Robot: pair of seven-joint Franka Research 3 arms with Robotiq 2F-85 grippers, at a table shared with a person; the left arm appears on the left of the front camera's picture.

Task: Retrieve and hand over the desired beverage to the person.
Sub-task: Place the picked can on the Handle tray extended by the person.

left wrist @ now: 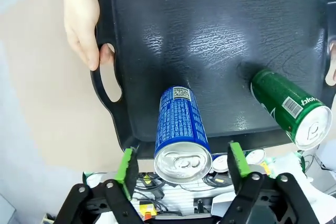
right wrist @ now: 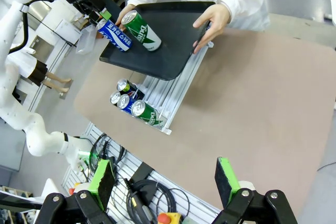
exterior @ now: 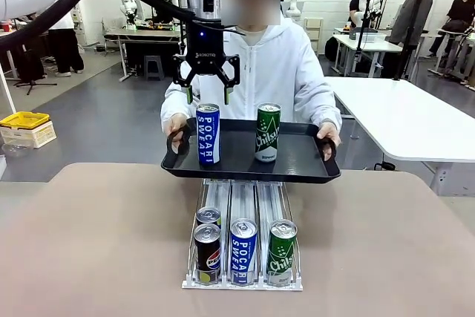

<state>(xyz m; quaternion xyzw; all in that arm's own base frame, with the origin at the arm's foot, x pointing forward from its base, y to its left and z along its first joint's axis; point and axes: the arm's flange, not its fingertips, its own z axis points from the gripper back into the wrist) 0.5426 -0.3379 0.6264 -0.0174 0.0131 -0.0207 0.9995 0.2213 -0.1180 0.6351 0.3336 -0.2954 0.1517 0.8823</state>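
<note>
A: Front view — what's on the black tray (exterior: 297, 165)?
B: 2 upright cans: a blue Pocari Sweat can (exterior: 208, 134) and a green Chilsung can (exterior: 267, 132), well apart. The person (exterior: 274, 64) holds the tray by both handles above the can rack (exterior: 243, 246).
A: And the left gripper (exterior: 207, 95)?
B: Just above the blue can, fingers spread, gripping nothing.
A: Left wrist view?
B: Green pads (left wrist: 127, 165) stand either side of the blue can's top, a gap each side — not touching. A hand (left wrist: 83, 19) grips the tray handle.
A: Right wrist view?
B: The right gripper (right wrist: 166, 180) hangs wide open and empty, well apart from the tray, over the table (right wrist: 252, 108).
</note>
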